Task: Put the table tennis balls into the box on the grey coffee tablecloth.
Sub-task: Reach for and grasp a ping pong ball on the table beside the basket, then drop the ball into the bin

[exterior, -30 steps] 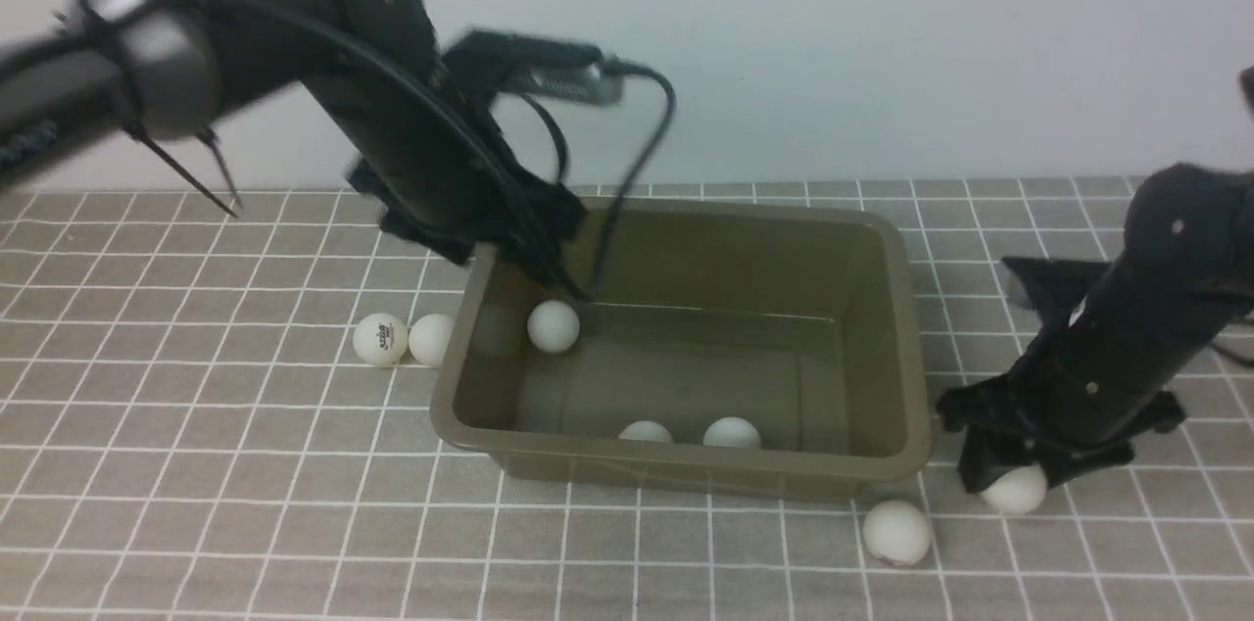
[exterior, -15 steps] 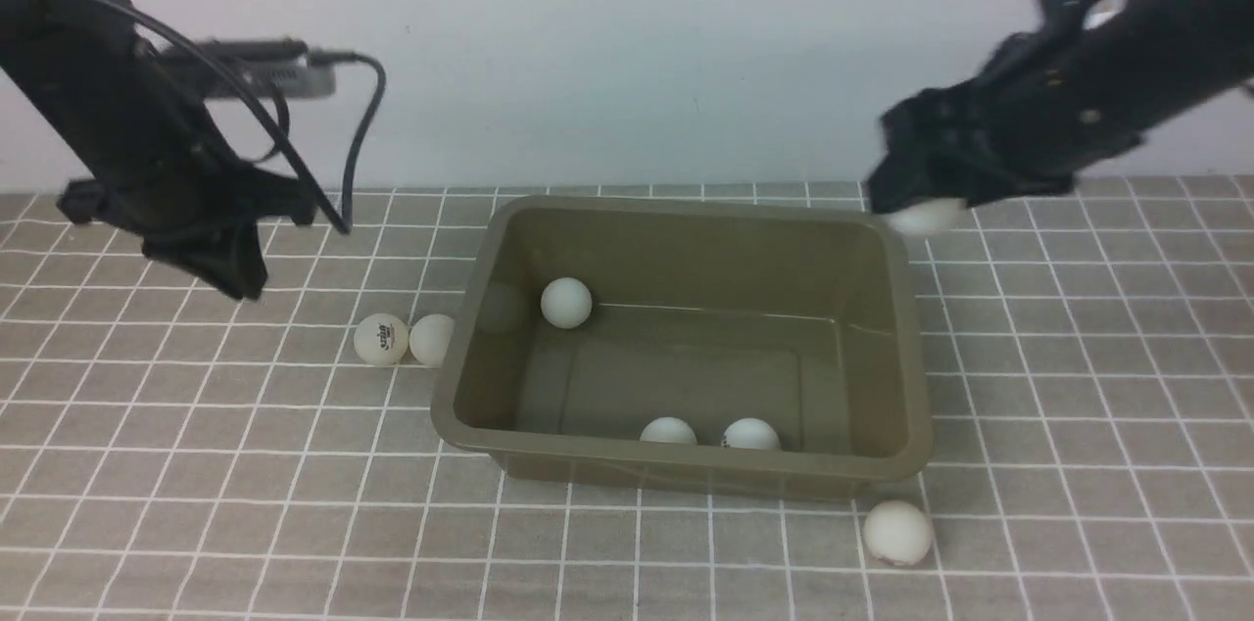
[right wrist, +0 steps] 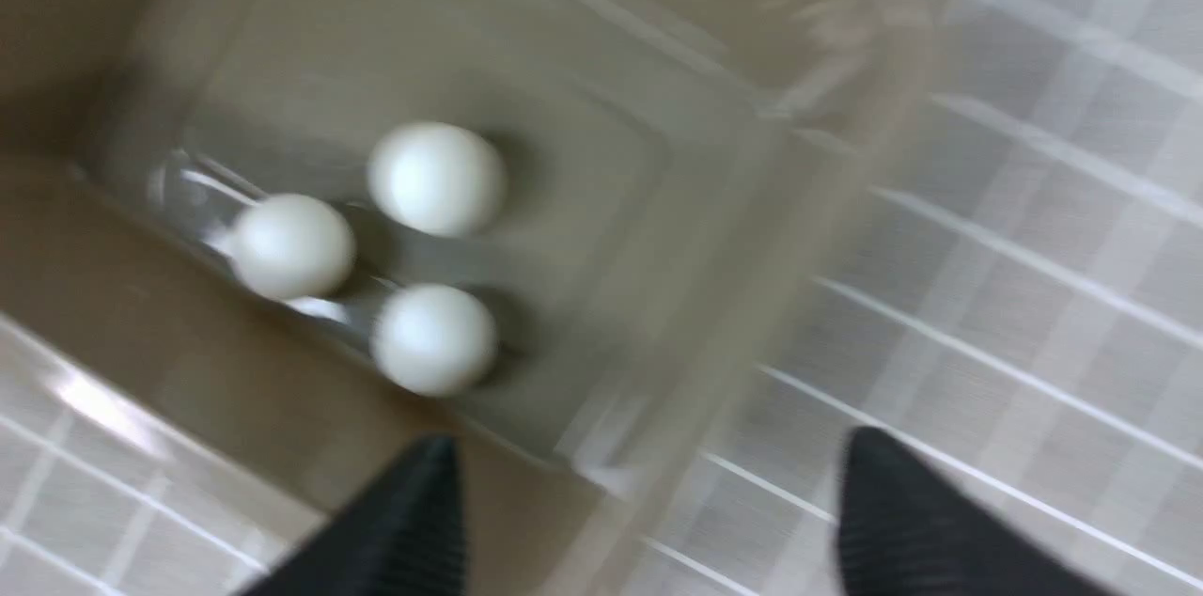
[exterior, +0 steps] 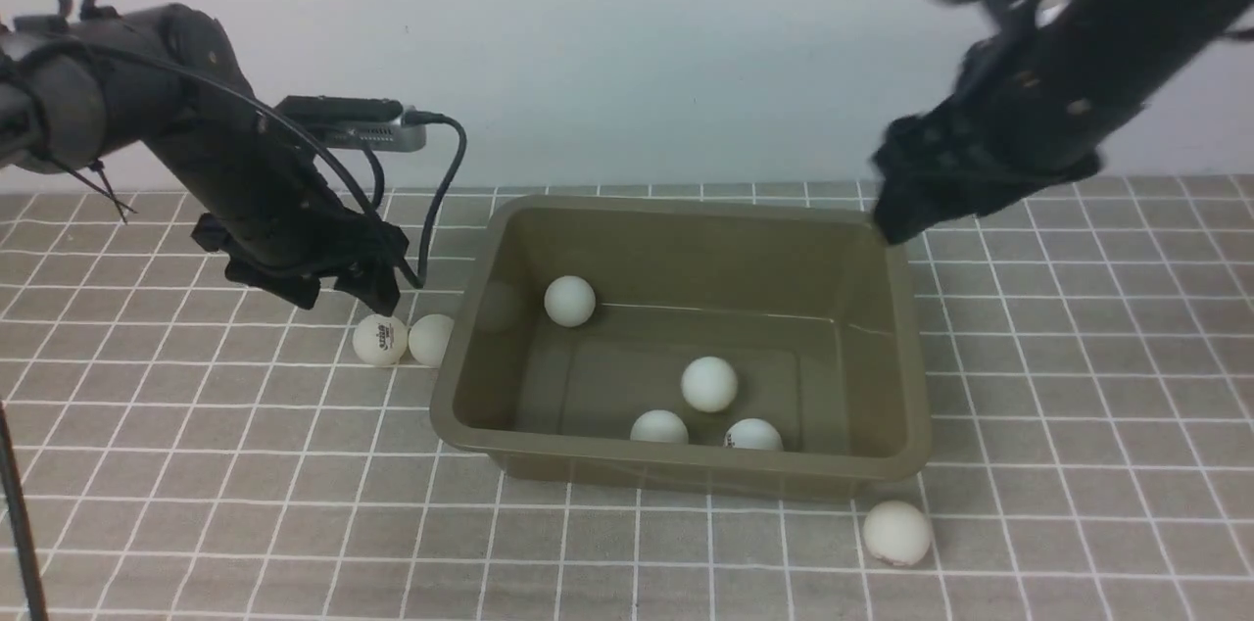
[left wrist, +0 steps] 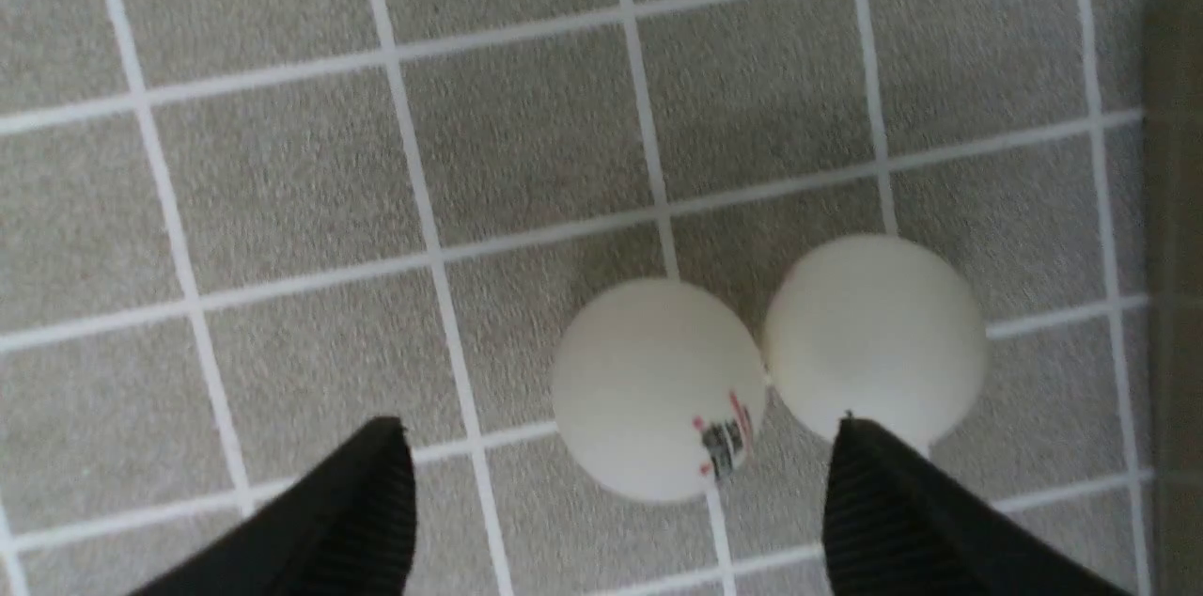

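Fingers spread on left gripper (left wrist: 620, 493) and right gripper (right wrist: 648, 502), nothing pinched. Four balls (exterior: 709, 384) inside box (exterior: 686, 472). Left to do: two (exterior: 380, 340) beside box's left edge, one (exterior: 897, 533) near its front-right corner.

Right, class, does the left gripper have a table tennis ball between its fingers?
No, the left gripper stands open, with the printed ball resting on the tablecloth.

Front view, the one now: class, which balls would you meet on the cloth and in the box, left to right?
Logo ball, plain ball beside it, rear ball in box, front-wall ball
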`<state>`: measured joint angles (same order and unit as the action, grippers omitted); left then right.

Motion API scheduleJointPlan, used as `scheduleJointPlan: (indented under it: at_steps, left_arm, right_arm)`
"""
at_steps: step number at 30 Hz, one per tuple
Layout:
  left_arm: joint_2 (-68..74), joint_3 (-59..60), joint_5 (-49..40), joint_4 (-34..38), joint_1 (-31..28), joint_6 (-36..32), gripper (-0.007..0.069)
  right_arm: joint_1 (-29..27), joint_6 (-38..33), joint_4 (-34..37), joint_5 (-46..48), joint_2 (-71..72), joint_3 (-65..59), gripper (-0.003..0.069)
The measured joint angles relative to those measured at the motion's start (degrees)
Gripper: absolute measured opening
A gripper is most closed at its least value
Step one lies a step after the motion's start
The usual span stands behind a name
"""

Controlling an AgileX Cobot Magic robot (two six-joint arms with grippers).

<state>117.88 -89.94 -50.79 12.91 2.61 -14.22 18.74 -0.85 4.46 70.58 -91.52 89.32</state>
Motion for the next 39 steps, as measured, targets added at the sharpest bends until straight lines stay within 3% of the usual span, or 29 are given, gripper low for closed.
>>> scheduleJointPlan:
  at_steps: [3,6,8,12,14,20,24,25,28,35,38,39]
  left_arm:
    - [2.0,0.0,1.3,0.0,0.2,0.0,0.0552]
    - [3.6,0.0,1.7,0.0,0.2,-0.1,0.0543]
    - [4.4,0.0,1.8,-0.2,0.2,-0.2,0.052]
    - [5.1,-0.6,0.8,-3.7,0.2,0.0,0.0339]
    - [4.4,-2.2,-2.0,-6.5,0.2,0.3,0.0349]
    - [-2.0,-10.8,-11.4,-7.0,0.3,0.6,0.0349]
    - [-8.2,-15.6,-16.3,3.5,3.7,-4.1,0.0349]
    - [-8.2,-15.6,-16.3,3.5,3.7,-4.1,0.0349]
    - [-8.1,-15.8,-16.8,8.9,8.6,-7.3,0.0349]
    - [-2.2,-15.8,-16.8,6.5,15.7,-7.4,0.0364]
    - [-0.1,-15.8,-16.7,4.4,17.4,-6.0,0.0449]
    - [0.4,-15.8,-16.5,3.3,17.8,-5.3,0.0517]
  right_arm:
    - [0.0,3.2,-4.8,0.8,8.6,-2.9,0.027]
    - [0.0,5.1,-6.1,1.3,14.0,-4.9,0.0174]
    - [0.0,5.7,-6.0,1.4,16.2,-6.1,0.0142]
    - [0.0,6.1,-4.5,1.5,18.3,-10.0,0.0118]
    - [0.0,6.1,-3.0,1.4,18.1,-13.5,0.0119]
    - [0.0,6.1,1.6,-5.0,14.9,-25.7,0.02]
    - [0.1,6.0,5.6,-15.3,7.5,-32.7,0.0377]
    - [0.1,6.0,5.6,-15.3,7.1,-32.8,0.0377]
    - [1.2,6.0,6.0,-18.1,0.8,-33.4,0.0511]
    - [4.4,6.0,6.0,-21.7,-5.1,-33.8,0.058]
    - [5.3,6.0,6.0,-25.2,-6.8,-33.8,0.0582]
    - [5.4,6.3,5.9,-26.6,-7.7,-33.8,0.058]
